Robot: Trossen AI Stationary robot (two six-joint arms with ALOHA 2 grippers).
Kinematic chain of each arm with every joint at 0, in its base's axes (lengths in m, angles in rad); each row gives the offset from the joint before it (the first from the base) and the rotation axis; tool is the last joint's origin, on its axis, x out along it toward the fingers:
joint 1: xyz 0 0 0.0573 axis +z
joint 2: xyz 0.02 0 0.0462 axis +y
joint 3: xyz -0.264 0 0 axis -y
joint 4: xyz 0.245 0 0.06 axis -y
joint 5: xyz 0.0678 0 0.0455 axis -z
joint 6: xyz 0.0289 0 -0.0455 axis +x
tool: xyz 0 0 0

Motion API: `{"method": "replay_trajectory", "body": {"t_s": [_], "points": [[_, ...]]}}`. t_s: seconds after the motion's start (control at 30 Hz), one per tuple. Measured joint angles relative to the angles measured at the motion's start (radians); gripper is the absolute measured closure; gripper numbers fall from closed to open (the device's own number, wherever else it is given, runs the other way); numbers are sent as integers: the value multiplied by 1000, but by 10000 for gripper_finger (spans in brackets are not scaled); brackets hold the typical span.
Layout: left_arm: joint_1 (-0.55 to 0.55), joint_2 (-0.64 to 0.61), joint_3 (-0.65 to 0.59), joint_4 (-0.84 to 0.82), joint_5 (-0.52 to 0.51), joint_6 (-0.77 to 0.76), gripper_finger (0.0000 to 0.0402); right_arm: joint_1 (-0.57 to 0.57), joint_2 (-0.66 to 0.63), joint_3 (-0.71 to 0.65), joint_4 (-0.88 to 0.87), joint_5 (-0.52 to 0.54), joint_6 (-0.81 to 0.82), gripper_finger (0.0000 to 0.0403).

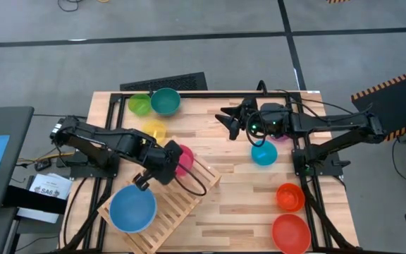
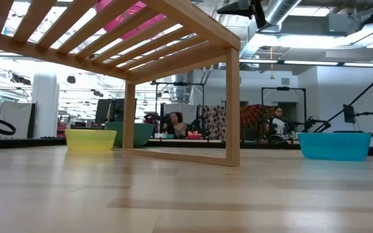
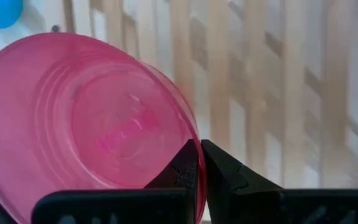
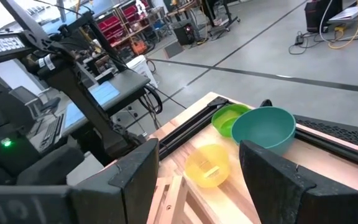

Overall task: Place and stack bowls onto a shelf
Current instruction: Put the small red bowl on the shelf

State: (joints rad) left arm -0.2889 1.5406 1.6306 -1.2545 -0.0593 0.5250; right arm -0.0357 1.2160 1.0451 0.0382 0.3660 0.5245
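My left gripper (image 1: 168, 161) is shut on a pink bowl (image 1: 183, 159) over the far end of the slatted wooden shelf (image 1: 178, 201). Seen from below in the low view, the pink bowl (image 2: 127, 19) shows through the shelf's slats (image 2: 173, 39). A large blue bowl (image 1: 132, 209) sits on the shelf's near end. My right gripper (image 1: 231, 118) hangs open above the table's far side, touching nothing. Yellow (image 1: 154, 130), green (image 1: 139, 105) and teal (image 1: 165, 101) bowls stand on the far left of the tabletop. My left gripper (image 3: 201, 163) pinches the pink bowl's rim (image 3: 193, 138) between its two fingertips, the wall between them. The bowl (image 3: 86, 118) sits tilted in the hold above the slats (image 3: 260, 93). Whether it touches the shelf I cannot tell.
A cyan bowl (image 1: 263, 153) and a purple one (image 1: 282, 137) sit below the right arm. Orange (image 1: 290, 197) and red (image 1: 291, 233) bowls stand at the near right corner. The shelf lies at an angle across the near left; bare planks (image 1: 238, 197) lie between it and the right bowls.
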Motion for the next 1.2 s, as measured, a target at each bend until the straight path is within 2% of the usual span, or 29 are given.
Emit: {"method": "replay_trajectory", "body": {"t_s": [0.27, 0.63, 0.77, 0.87, 0.97, 1.03, 1.13, 1.2], "points": [[1, 0, 0, 7, 26, -29, 390, 0, 0, 0, 0, 0, 0, 154], [2, 39, 2, -15, 51, -109, 290, 0, 0, 1, -3, 0, 0, 154], [4, 43, 58, -53, 54, -111, 261, 0, 0, 1, -3, 1, 0, 154], [25, 42, 142, -59, 8, -86, 250, 0, 0, 1, -3, 1, 0, 154], [81, 38, 216, -18, -25, -115, 250, 0, 0, 1, -3, 1, 0, 154], [137, 33, 223, 38, -27, -164, 263, 0, 0, 1, -3, 1, 0, 154], [231, 27, 189, 87, -14, -223, 307, 0, 0, 1, 10, 1, 1, 154], [289, 28, 141, 140, -6, -281, 354, 0, 0, 1, 33, 2, 1, 154]]}}
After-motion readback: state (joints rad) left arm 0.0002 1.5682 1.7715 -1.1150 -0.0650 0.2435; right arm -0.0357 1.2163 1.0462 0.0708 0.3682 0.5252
